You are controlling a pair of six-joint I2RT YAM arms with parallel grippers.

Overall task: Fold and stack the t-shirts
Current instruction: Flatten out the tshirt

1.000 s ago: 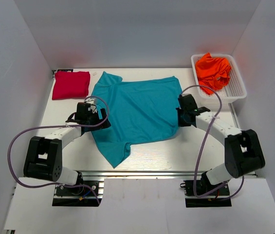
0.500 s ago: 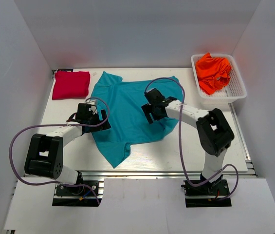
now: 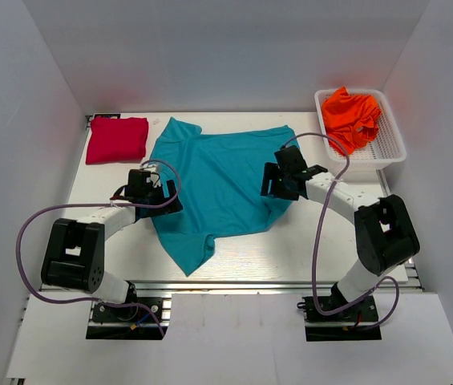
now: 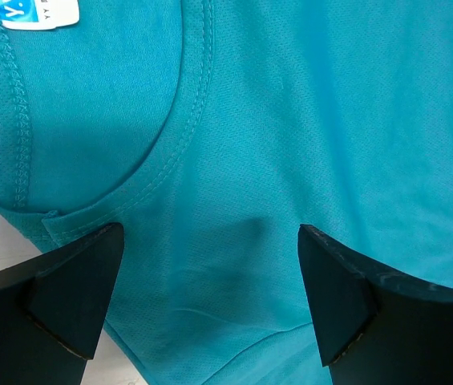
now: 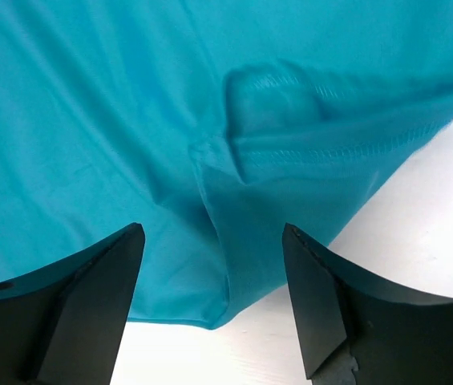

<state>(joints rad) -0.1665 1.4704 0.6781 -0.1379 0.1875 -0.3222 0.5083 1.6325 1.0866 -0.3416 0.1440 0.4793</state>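
Observation:
A teal t-shirt (image 3: 218, 180) lies spread flat in the middle of the white table. At the back left lies a folded red t-shirt (image 3: 117, 139). An orange t-shirt (image 3: 353, 116) sits crumpled in a basket. My left gripper (image 3: 167, 200) is open over the teal shirt's left edge; its wrist view shows the neckline (image 4: 179, 144) just ahead of the gripper (image 4: 210, 237). My right gripper (image 3: 274, 183) hangs open over the shirt's right part. Between its fingers (image 5: 110, 273) lies a doubled-over hem (image 5: 306, 136), which nothing holds.
A white mesh basket (image 3: 390, 152) stands at the back right corner. White walls enclose the table on three sides. Bare tabletop (image 3: 306, 249) shows in front of the teal shirt and beside it, also in the right wrist view (image 5: 418, 233).
My right gripper, shut at the shirt's right edge a second ago, swung left over the shirt, opened, and has come partway back right. The left arm has not moved.

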